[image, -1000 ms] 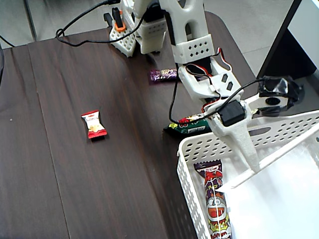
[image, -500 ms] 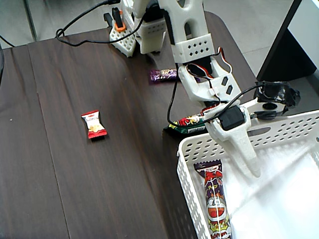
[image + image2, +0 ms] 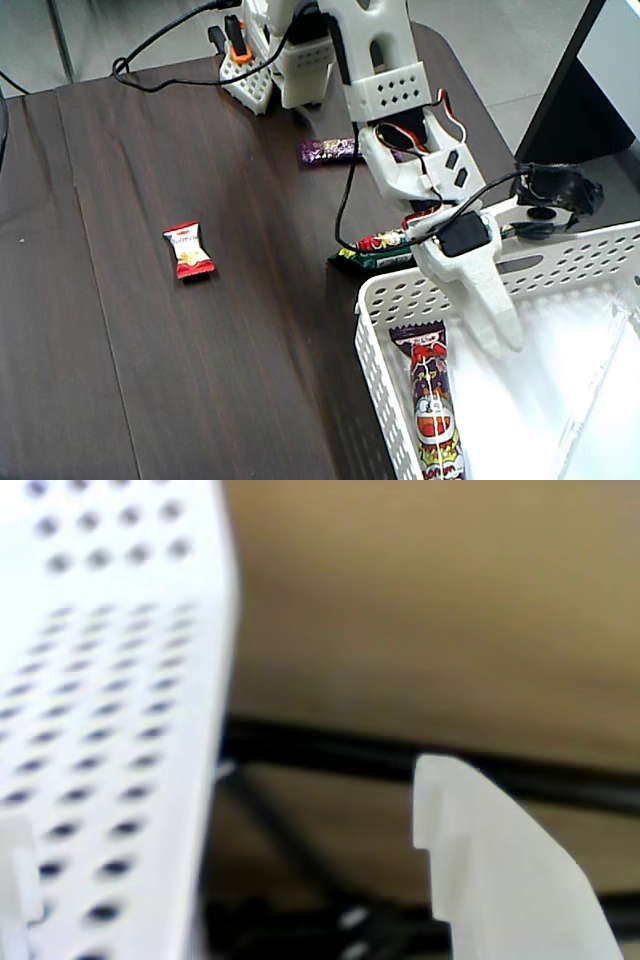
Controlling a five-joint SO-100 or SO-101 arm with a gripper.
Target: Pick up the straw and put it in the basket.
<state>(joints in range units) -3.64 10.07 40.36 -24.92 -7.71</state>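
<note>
The white perforated basket [image 3: 560,262] stands at the lower right of the fixed view. The straw [image 3: 600,370] lies inside it near the right side, a long thin white strip running diagonally on the basket floor. My gripper [image 3: 500,335] hangs over the basket's inside, just past its near wall, pointing down, well left of the straw. In the wrist view the gripper [image 3: 225,795] shows one finger [image 3: 500,880] at the right and a sliver of the other at the left edge, wide apart and holding nothing. The basket wall [image 3: 110,730] fills the left of that view.
A purple snack bar [image 3: 432,400] lies in the basket by its left wall. A green and red bar [image 3: 375,250] lies on the dark table under the arm. A purple bar [image 3: 328,150] and a red candy [image 3: 188,250] lie further off. My black wrist camera shows behind the basket.
</note>
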